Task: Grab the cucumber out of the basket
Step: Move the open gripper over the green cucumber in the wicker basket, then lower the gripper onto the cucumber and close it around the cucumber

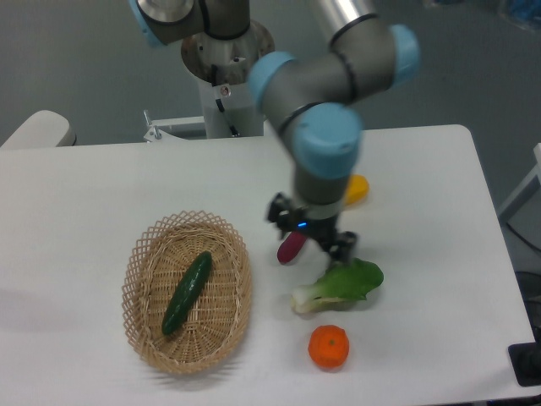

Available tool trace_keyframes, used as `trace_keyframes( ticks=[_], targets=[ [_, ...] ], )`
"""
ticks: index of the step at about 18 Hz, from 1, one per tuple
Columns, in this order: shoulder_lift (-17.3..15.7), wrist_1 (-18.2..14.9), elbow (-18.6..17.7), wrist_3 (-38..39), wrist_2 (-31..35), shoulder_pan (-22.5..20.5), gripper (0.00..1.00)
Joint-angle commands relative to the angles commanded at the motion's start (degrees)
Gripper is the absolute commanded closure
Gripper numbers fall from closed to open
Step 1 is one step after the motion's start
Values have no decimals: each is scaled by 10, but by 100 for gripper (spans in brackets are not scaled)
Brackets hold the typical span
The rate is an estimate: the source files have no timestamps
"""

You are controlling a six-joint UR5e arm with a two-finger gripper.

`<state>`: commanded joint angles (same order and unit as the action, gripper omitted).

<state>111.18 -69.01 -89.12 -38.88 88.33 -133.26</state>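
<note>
Starting at your left, the basket (188, 292) sits on the white tabletop (84, 211), near edge. Your cucumber (188, 293) lies inside it on the woven floor, slanting from near-left to far-right, untouched. Move right and you meet the gripper (317, 241), hanging from the arm (325, 127) well apart from the basket; its fingers are spread open. A purple sweet potato (292, 248) pokes out just left of it. Below lies the bok choy (340, 285), with an orange (329, 347) nearer you. A yellow item (358, 188) peeks out behind the arm.
</note>
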Motion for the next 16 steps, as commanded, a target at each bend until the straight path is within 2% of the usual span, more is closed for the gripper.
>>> trace_keyframes(
  ticks=[3,7,13,16],
  targets=[
    [2,66,-38,67,-2,39,0],
    [12,137,-86,72,-1,71,0],
    [44,168,-102,71,3,97,0],
    [48,170,-107,70,8,99,0]
  ],
)
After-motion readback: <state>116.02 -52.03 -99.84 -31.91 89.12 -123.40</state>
